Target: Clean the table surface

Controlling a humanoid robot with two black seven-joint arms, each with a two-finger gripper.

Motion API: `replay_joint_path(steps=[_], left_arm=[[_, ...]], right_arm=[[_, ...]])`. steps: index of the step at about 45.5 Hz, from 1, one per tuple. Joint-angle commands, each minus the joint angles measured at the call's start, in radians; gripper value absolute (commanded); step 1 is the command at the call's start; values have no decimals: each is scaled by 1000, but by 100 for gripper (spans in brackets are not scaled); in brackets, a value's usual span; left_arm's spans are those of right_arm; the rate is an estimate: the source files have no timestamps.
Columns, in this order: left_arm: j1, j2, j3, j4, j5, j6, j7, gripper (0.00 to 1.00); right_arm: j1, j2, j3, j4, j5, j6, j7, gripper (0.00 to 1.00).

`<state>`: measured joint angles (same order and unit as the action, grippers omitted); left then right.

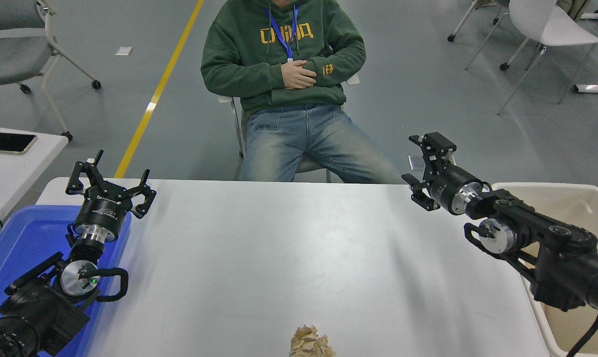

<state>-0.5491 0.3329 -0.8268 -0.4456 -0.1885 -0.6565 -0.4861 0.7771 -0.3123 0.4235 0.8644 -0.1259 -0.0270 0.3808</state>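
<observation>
Right black gripper (pixel 420 171) hangs empty with fingers spread over the far right part of the glossy white rectangular table surface (pixel 279 248); the crumpled tan paper ball (pixel 312 342) sits well apart from it, down at the near edge. Looks like the return step from the bin: next it needs to swing back toward the ball and lower over it, beige bin (pixel 552 191) just behind its wrist for the drop. Left black gripper (pixel 111 186) parked spread open above the blue plastic tray (pixel 21 243).

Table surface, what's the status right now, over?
Left gripper parked open over blue bin. Right gripper open, empty. Table surface holds one crumpled paper wad, untouched.
</observation>
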Motion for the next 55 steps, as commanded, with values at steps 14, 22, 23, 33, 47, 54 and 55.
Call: replay_joint_path(steps=[14,22,23,33,47,54,55], left_arm=[[0,0,0,1,0,0,0,100],[0,0,0,1,0,0,0,100],[0,0,0,-1,0,0,-2,100],[0,0,0,1,0,0,-2,100],[0,0,0,1,0,0,0,100],[0,0,0,1,0,0,-2,100],[0,0,0,-1,0,0,-2,100]], right_arm=[[-87,90,101,-25,60,-5,110,98],[-93,90,115,-38,60,-5,109,98],[-93,90,115,-36,60,-5,110,98],[-94,90,113,-38,60,-7,109,98],[-85,44,92,-36,40,-19,109,98],[-64,-34,-15,-18,-12,-22,109,98],[-56,-46,-32,-15,-27,-22,107,98]])
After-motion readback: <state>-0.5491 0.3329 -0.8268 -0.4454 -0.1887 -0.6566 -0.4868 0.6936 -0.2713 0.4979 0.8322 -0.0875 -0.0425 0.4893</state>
